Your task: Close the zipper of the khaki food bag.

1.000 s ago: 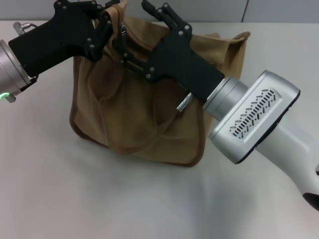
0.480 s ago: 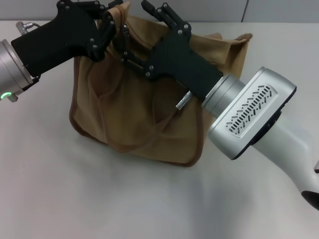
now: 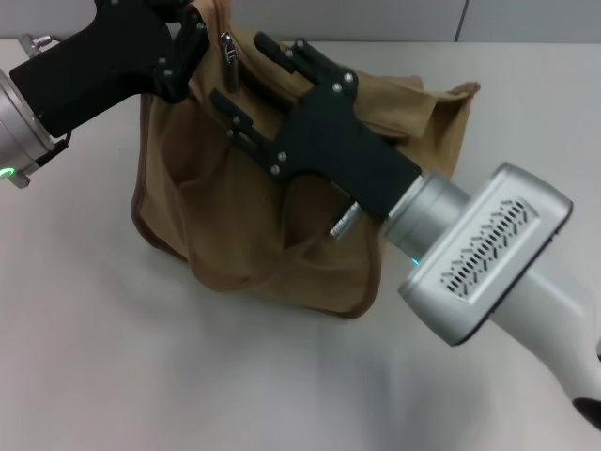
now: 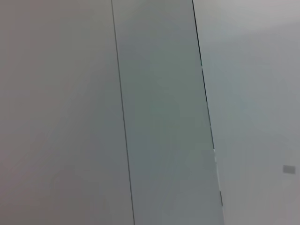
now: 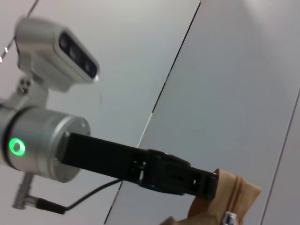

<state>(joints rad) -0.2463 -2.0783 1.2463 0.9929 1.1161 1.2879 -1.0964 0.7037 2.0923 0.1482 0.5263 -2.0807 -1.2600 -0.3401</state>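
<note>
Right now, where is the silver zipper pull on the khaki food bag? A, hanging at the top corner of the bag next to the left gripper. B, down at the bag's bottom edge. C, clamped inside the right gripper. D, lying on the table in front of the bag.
A: in the head view the zipper pull hangs at the upper corner of the khaki food bag, just beside the left gripper, apart from the right gripper.

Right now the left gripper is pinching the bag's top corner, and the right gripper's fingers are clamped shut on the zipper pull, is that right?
Not quite. The left gripper does pinch the bag at its top corner, but the head view shows the right gripper with its fingers spread open over the bag's top. The zipper pull hangs free between the two grippers, not clamped.
</note>
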